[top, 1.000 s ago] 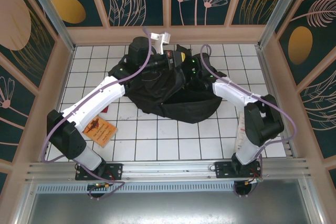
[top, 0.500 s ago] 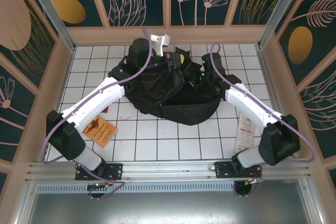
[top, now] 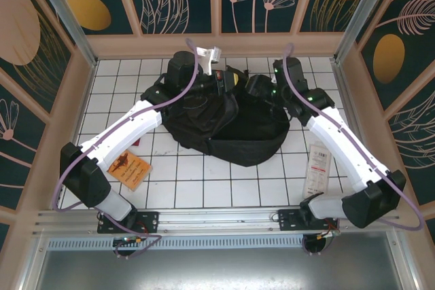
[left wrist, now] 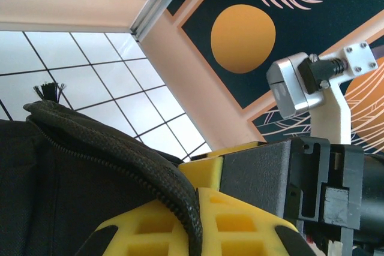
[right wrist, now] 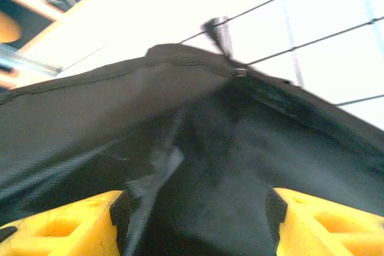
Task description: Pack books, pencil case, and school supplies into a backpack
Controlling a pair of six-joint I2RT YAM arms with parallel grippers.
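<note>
**Item 1. Large black soft fabric backpack, count: one.** It lies slumped at the far middle of the white tiled table, with both arms reaching onto its far edge.

**Item 2. Left gripper, count: one.** It sits at the backpack's far upper edge. In the left wrist view the yellow fingers are closed tight on the bag's black zip edge, which runs down between them. The bag's body hangs to the left of the left gripper.

**Item 3. Right gripper, count: one.** It is at the bag's far right corner, just beside the left one. In the right wrist view its yellow fingers stand well apart, and the gap at the right gripper is empty, with the open bag's inside beyond it. They are not pinching the fabric.

**Item 4. Thin orange booklet with a dark figure on its cover, count: one.** It lies flat at the near left beside the left arm, well apart from the bag and from both grippers.

**Item 5. Long white and pink card packet, count: one.** It lies flat at the near right, partly under the right arm and outside the bag.

**Item 6. Small red piece, count: one.** It lies on the tiles by the left forearm, and its kind is too small to tell.
</note>
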